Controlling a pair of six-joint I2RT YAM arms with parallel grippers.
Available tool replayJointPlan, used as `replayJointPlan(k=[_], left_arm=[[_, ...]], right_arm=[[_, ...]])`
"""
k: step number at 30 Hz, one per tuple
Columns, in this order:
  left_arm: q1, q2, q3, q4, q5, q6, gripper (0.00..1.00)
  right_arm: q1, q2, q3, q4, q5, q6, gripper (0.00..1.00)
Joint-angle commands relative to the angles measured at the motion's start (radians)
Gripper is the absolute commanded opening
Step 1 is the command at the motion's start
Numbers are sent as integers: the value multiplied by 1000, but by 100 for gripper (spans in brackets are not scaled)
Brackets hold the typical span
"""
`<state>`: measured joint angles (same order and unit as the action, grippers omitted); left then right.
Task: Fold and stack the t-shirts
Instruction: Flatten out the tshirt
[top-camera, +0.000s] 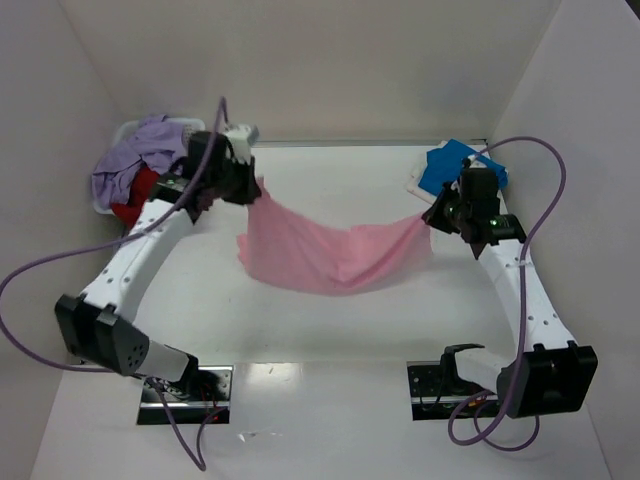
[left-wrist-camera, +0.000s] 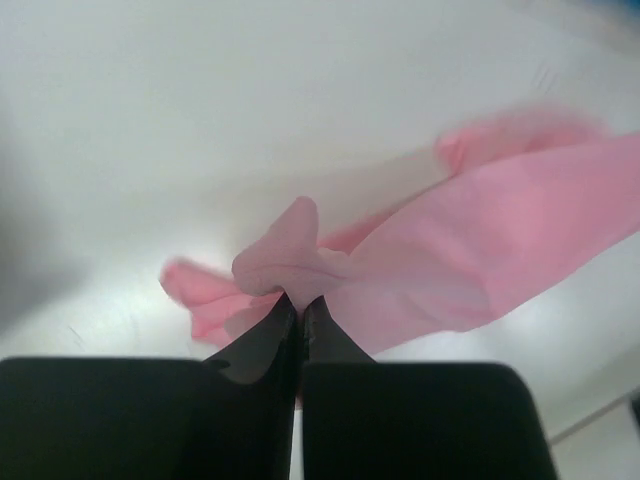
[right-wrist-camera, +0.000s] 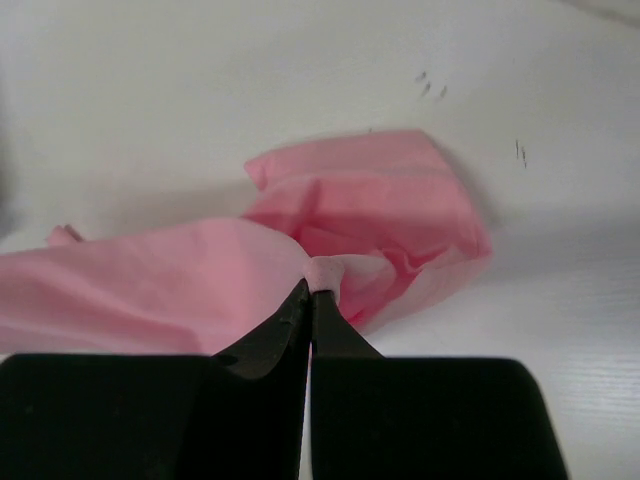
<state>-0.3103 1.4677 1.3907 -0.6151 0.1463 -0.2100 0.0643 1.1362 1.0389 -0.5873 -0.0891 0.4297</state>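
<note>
Two grippers hold one light pink t-shirt (top-camera: 335, 255) stretched between them. Left gripper (left-wrist-camera: 300, 300): jaws closed on a bunched corner, with the cloth running off to its right. Right gripper (right-wrist-camera: 312, 290): jaws closed on the opposite corner, with the cloth spreading ahead and to its left. The shirt sags at mid-span (contact with the table (top-camera: 330, 340) cannot be determined). A bright blue t-shirt (top-camera: 445, 170) lies just beyond the right gripper. A lavender t-shirt (top-camera: 135, 160) and a red t-shirt (top-camera: 135, 200) sit in the white basket (top-camera: 185, 128) outboard of the left gripper.

light: bright, diffuse | shadows: soft | glare: table (top-camera: 290, 372) | blur: light pink t-shirt (left-wrist-camera: 500, 240), left wrist
</note>
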Motion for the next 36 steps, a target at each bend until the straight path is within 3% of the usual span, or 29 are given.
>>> replayJointPlan(k=[1,4,5,8,15,19,25,29,30,33,36], left_arm=[[4,-177,289,20,-120,9,0],[4,-245,361,57,-226,32,0],[4,-280,372,67,-323,47,0],[4,-329,334,67,-393,60,0],[4,-483,147,110,-402,23,0],[4,-497,116,75,-402,14,0],[4,-517,58,41,-309,-61,0],[4,-515,-34,9,-202,-103,1],[4,-491,-73,-27,-148,-129,2],[4,-480,-172,-54,-29,-143,1],[4,-567,-286,-89,36,-169,1]], right_arm=[[-17,23,194,55,49,-2,0],[-41,43,291,55,60,-2,0],[-61,43,355,69,60,-2,0],[-81,53,423,78,60,-2,0],[-81,53,451,89,40,-11,0],[-81,62,478,89,29,-11,0],[-81,50,487,76,20,-11,0],[-81,-32,343,86,21,-11,0],[-81,-58,231,86,63,-11,0],[-81,-68,164,75,63,-11,0],[-81,-90,101,87,63,-22,0]])
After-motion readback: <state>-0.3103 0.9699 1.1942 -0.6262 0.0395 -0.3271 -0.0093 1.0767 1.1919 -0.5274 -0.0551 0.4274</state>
